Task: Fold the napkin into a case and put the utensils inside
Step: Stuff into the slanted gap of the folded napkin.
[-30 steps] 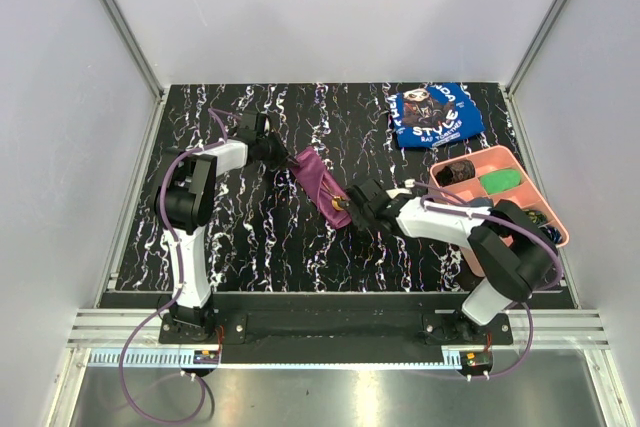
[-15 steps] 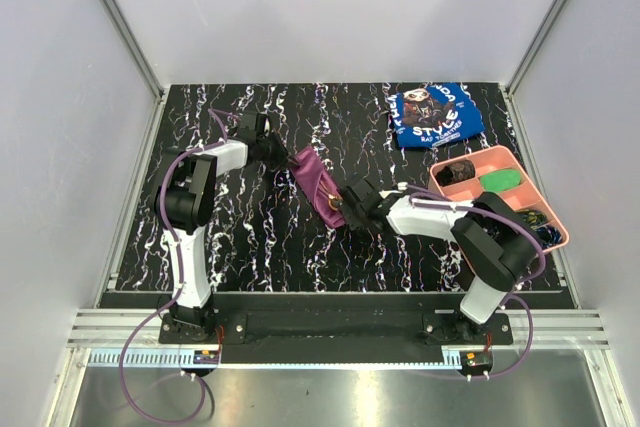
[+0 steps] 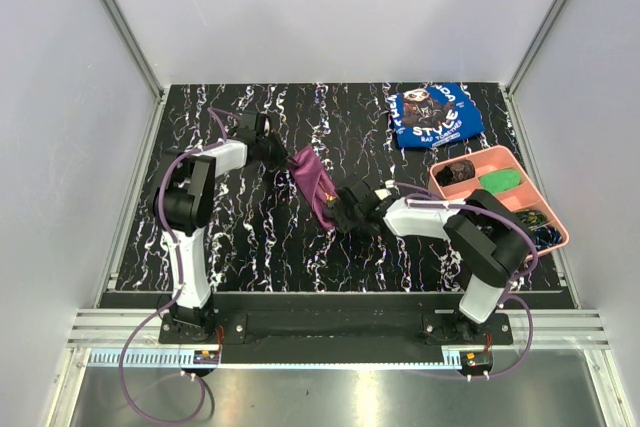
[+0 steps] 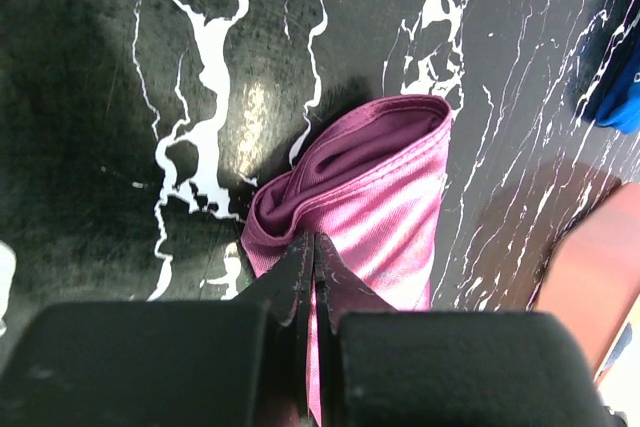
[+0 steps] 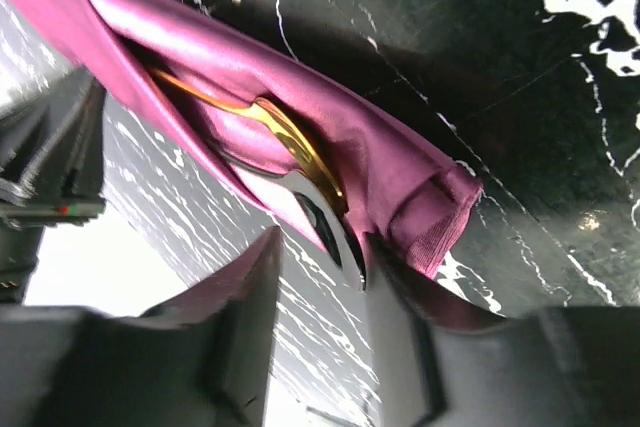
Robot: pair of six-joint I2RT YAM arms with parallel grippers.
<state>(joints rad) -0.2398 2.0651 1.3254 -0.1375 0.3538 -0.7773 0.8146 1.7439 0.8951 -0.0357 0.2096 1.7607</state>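
The plum-purple napkin lies as a narrow folded case on the black marbled table. My left gripper is shut on the cloth at its far-left end, pinching a layer. The gold spoon lies inside the case's open mouth, handle running deep between the layers. A second, silvery spoon's bowl pokes out at the near end, against my right gripper's right finger. My right gripper sits at the case's near-right end, jaws apart, with the silvery spoon's bowl and table showing in the gap.
A blue cloth with white lettering lies at the back right. A pink compartment tray with small items stands on the right, beside my right arm. The tray's edge and the blue cloth also show in the left wrist view.
My right gripper has slid left toward the case and its jaws have parted, letting go of the spoon now lodged in the pouch. The left gripper has kept its pinch.
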